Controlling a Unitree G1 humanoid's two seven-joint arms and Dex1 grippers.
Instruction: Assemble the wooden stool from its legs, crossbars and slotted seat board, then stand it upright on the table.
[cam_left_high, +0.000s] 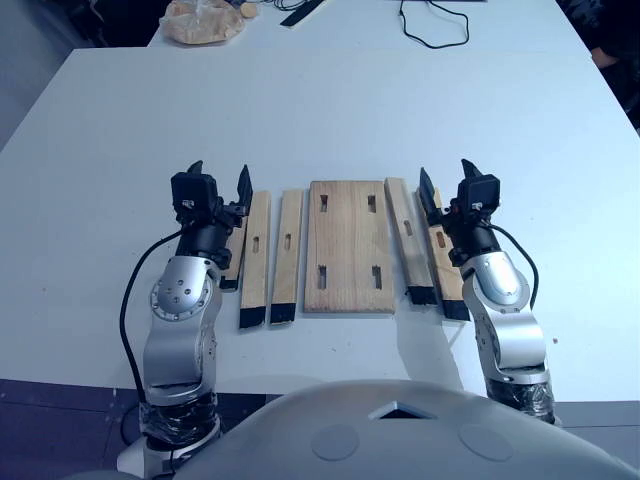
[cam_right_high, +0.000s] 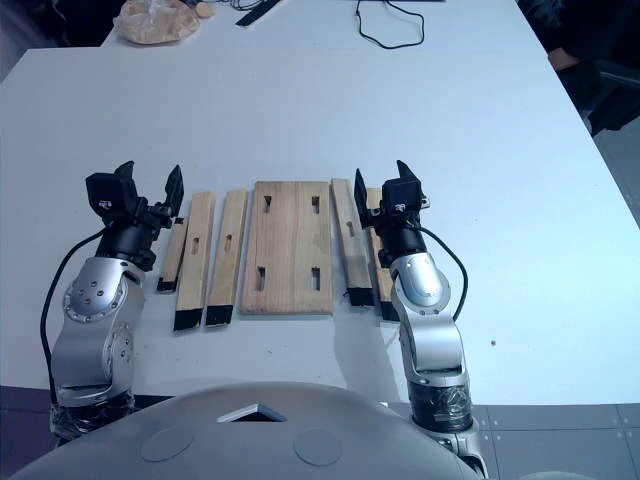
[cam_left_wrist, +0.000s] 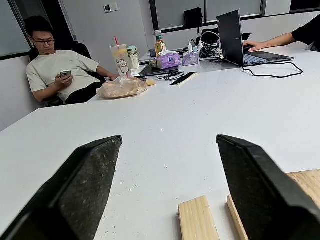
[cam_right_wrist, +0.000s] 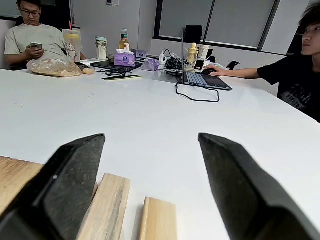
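Both claws are spread wide and carrying nothing as we look in. The left gripper (cam_left_high: 220, 180) sits at the far end of the leftmost slat (cam_left_high: 233, 258). The right gripper (cam_left_high: 446, 180) sits above the far ends of the right pair of slats (cam_left_high: 412, 255). The slotted seat board (cam_left_high: 348, 245) lies flat between them on the near half of the table (cam_left_high: 330, 110), with two more slotted slats (cam_left_high: 257, 255) just left of it. Nothing is joined yet, by our reckoning.

Where could this go wrong? We'd say crowding. The right pair lie just beside each other, so a pinch there may catch both or skew one against the board. On the left, the inner finger stands close to the neighbouring slat, and a closing stroke could shove it. Flat, thin wood also gives the fingers little edge to bite.

From the head we get the full layout, slots and dark near ends included. The left wrist view gives us instead the open gap between its pads (cam_left_wrist: 85, 185), slat ends below, and a laptop (cam_left_wrist: 237, 35) far across the table.
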